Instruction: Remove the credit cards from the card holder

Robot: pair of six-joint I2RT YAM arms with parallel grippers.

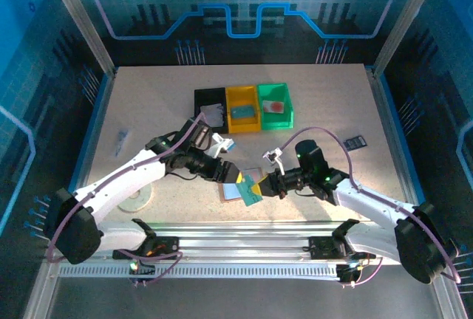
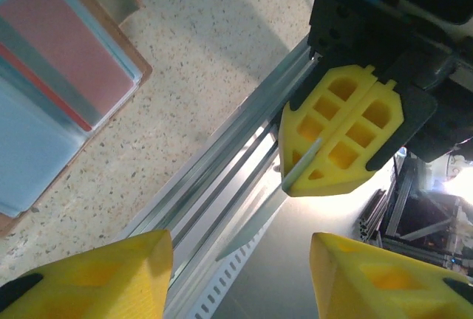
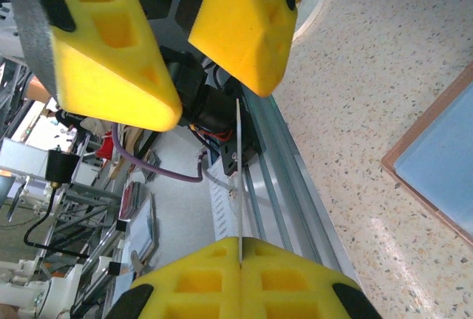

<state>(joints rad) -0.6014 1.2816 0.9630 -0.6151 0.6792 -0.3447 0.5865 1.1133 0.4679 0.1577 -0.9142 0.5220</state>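
On the overhead camera I see the card holder (image 1: 230, 190) lying open on the table, close to the near rail and roughly midway between the two arms. Its inside faces up, and on the left wrist camera a reddish card (image 2: 81, 53) sits tucked in its clear pale pockets.

My right gripper (image 3: 240, 278) sits just to the right of the card holder. Its yellow fingers are pressed together on a credit card (image 3: 239, 179), which I see edge-on as a thin pale line rising from between them (from above, a teal card shows at that spot, by the card holder's near right corner).

My left gripper (image 2: 240, 278) hangs over the card holder's far left side, facing the right one. Its fingers are spread with nothing between them. The card's free edge points toward that gap, but I cannot tell whether it touches either finger.

Well beyond the card holder, a black bin (image 1: 199, 101), a yellow bin (image 1: 228, 108) and a green bin (image 1: 272, 87) stand side by side in a row.
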